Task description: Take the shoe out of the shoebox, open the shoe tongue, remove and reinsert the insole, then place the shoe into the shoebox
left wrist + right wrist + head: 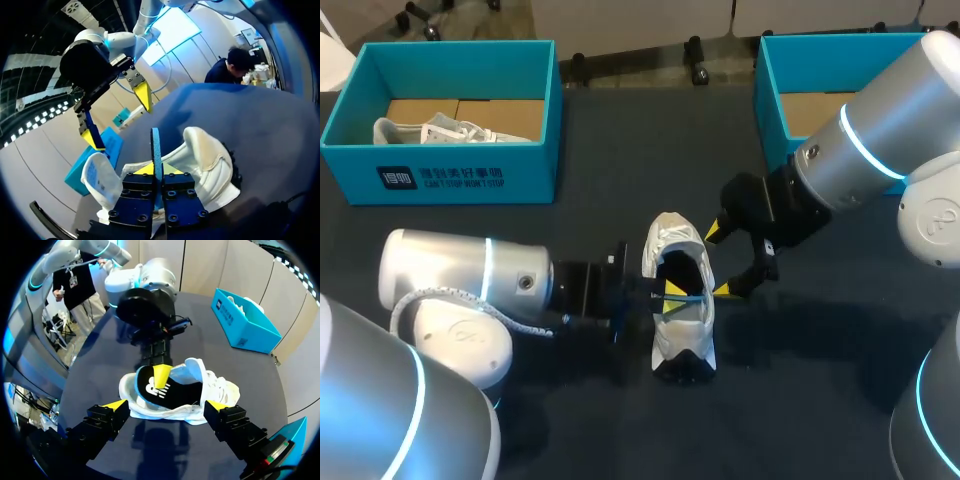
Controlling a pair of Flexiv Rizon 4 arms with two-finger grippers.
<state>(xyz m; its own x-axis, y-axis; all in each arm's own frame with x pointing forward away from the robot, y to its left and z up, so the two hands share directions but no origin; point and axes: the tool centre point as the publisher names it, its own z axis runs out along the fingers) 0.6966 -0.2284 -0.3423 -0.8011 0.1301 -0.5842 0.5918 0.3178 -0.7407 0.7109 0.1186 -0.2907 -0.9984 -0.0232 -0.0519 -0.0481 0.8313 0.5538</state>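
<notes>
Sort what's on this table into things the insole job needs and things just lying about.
In the job: the white shoe on the table; its insole, pinched in the left jaws; the right-hand shoebox, seemingly empty and probably where the shoe goes.
Lying about: the left-hand shoebox; the second white shoe inside it.

Upper right: shoebox [770, 100] cut off behind right arm [880, 140]. Upper left: spare shoe [440, 128] half sunk in second box [440, 175]. Insole [156, 145] end buried in left gripper [156, 168].
</notes>
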